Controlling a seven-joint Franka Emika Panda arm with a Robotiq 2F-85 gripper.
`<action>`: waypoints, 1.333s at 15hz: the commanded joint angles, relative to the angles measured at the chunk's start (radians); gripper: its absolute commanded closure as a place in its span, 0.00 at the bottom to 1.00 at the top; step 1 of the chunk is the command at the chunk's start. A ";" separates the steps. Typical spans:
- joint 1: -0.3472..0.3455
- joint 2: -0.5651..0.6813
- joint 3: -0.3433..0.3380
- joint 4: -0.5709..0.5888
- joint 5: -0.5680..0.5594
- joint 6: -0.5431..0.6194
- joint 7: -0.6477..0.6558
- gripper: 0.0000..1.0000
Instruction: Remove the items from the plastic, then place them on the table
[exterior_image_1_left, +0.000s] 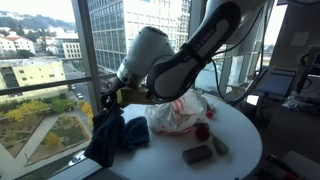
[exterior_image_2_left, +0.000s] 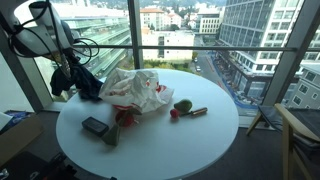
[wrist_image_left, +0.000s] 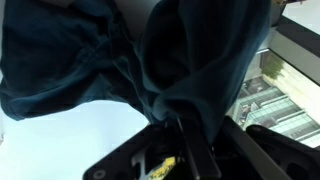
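Letting go of a bunch of dark blue cloth (wrist_image_left: 90, 60), the gripper (wrist_image_left: 180, 140) opening just beside the plastic bag (exterior_image_1_left: 180, 112) on its window side. Looks like mid-unloading, with a red item (exterior_image_2_left: 125, 118), a dark box (exterior_image_2_left: 95, 126) and a green piece (exterior_image_2_left: 183, 105) already lying around the bag on the table (exterior_image_2_left: 170, 145). Next, probably: finish letting go from up here, then move over to the bag.
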 joint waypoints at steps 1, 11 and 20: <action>0.022 -0.040 -0.059 0.028 -0.059 -0.042 -0.010 0.49; -0.040 -0.296 -0.288 -0.161 -0.100 -0.238 0.155 0.00; -0.068 -0.385 -0.339 -0.341 0.219 -0.449 0.010 0.00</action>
